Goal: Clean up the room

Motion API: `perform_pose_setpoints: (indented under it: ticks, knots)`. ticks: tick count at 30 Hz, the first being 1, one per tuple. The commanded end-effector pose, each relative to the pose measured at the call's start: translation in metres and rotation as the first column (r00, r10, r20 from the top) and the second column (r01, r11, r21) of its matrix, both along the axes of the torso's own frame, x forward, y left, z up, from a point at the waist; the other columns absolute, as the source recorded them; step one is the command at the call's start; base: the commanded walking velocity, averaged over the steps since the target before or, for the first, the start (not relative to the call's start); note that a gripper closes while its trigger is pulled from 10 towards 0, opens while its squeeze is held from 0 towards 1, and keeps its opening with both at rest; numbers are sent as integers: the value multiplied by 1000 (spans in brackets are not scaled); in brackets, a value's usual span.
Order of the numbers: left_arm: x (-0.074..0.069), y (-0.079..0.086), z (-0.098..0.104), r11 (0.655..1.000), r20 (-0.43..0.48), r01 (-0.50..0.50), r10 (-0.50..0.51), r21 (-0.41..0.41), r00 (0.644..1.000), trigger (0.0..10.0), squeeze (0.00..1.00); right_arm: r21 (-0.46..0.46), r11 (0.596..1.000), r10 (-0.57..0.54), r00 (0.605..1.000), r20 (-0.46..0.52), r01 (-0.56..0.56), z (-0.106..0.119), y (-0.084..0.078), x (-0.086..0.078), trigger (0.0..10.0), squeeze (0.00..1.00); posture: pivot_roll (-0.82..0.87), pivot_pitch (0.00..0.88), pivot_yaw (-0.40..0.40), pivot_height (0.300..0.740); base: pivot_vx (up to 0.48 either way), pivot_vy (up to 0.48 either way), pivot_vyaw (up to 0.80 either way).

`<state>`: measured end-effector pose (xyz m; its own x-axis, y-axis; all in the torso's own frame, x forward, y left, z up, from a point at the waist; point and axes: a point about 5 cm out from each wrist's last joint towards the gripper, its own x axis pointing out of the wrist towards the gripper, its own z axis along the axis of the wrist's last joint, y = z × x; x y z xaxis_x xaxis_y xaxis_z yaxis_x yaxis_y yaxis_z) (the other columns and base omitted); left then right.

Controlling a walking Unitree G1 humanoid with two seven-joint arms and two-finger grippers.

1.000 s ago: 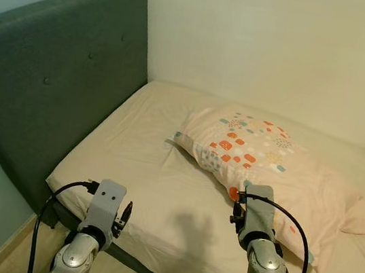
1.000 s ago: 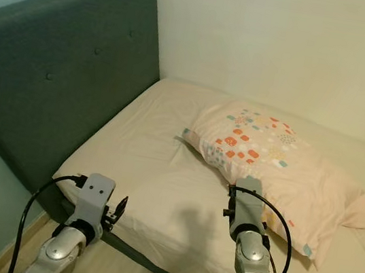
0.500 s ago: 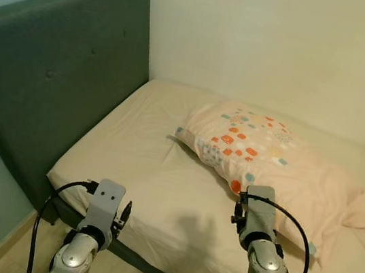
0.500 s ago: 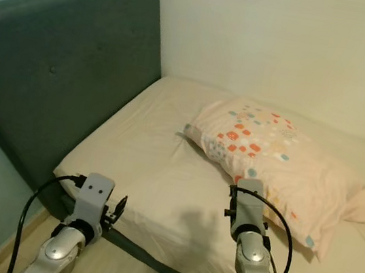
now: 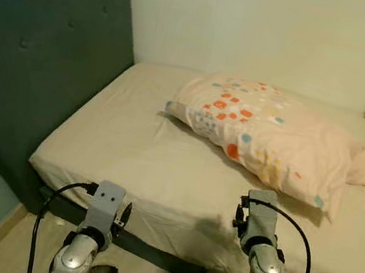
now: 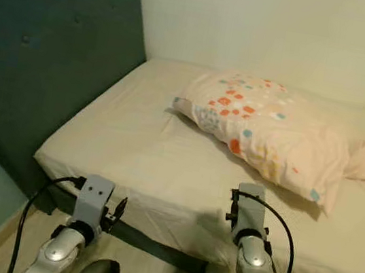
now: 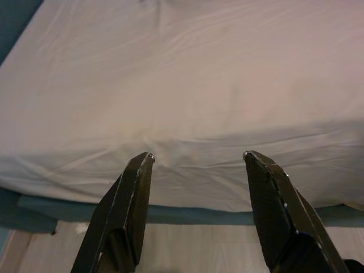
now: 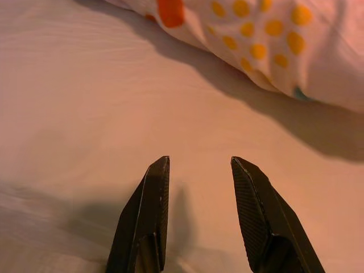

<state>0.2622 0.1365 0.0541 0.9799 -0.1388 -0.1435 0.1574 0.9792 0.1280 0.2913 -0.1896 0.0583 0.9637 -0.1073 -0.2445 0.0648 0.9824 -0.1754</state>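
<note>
At twelve o'clock from the right gripper (image 8: 196, 162), whose jaws are spread like those of the left gripper (image 7: 198, 156), the patterned pillow (image 5: 272, 136) lies on the bed (image 5: 120, 141), probably light and soft, best pinched at its near edge.

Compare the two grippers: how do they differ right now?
The left gripper points at the mattress edge, above the floor; the right gripper hangs over the sheet near the pillow. The left's fingers look spread wider than the right's. Both are open and hold nothing.
</note>
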Motion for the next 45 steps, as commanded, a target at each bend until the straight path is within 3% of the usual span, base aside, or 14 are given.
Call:
perform_pose_setpoints:
  ticks: [1, 7, 15, 30, 31, 32, 33, 36, 37, 41, 45]
  knots:
    - [-2, 0, -5, 1000, -21, 10, -10, 11, 1000, 10000, 0, 15, 1000, -7, 1000, 0, 7, -1, 1, -1, 10000, 0, -75, 117, 26, 601, 0, 0, 0]
    - [-3, -1, -5, 1000, -26, 22, -22, 16, 999, 10000, 0, 39, 999, -30, 1000, 6, 30, 0, -2, 0, 10000, 0, -75, 117, 26, 601, 0, 0, 0]
    - [-3, 4, -4, 1000, -18, 10, -10, 21, 1000, 10000, 0, 46, 999, -28, 999, 18, 27, 2, -2, 0, 10000, 0, -73, 119, 26, 567, 0, 0, 0]
    - [-4, 3, -5, 1000, -21, 24, -24, 20, 1000, 10000, 0, 48, 998, -37, 998, 59, 34, 7, -1, 3, 10000, 0, -71, 121, 30, 567, 0, 0, 0]
    - [-3, 5, -4, 1000, -17, 22, -21, 19, 1000, 10000, 0, 43, 999, -31, 997, 74, 28, 10, -1, 4, 10000, 208, -72, 124, 32, 567, 0, 0, 0]
    - [-3, 7, -3, 1000, -10, 15, -15, 16, 1000, 10000, 0, 28, 999, -23, 995, 92, 20, 12, 1, 6, 10000, 914, -72, 124, 32, 567, 0, 0, 0]
    - [-2, 9, -1, 1000, 1, 15, -15, 15, 1000, 10000, 0, 13, 1000, -26, 993, 112, 25, 16, 1, 11, 10000, 1000, -72, 124, 32, 567, 0, 0, 0]
    - [0, 13, 3, 1000, 21, 18, -18, 16, 1000, 10000, 0, -19, 999, -46, 989, 144, 50, 23, -1, 20, 10000, 1000, -69, 130, 34, 567, 0, 0, 0]
    - [3, 19, 9, 1000, 48, 18, -18, 10, 999, 10000, 0, -36, 996, -79, 981, 176, 86, 33, -6, 31, 10000, 1000, -60, 142, 31, 567, 0, 0, 0]
    - [6, 29, 23, 1000, 107, 16, -14, -12, 994, 10000, 0, -62, 987, -134, 965, 223, 151, 51, -17, 49, 10000, 1000, -50, 157, 25, 567, 0, 0, 0]
    - [8, 35, 35, 999, 154, 48, -45, -12, 987, 10000, 0, -95, 981, -145, 961, 234, 171, 59, -24, 59, 10000, 1000, -32, 185, 18, 567, 0, 0, 0]
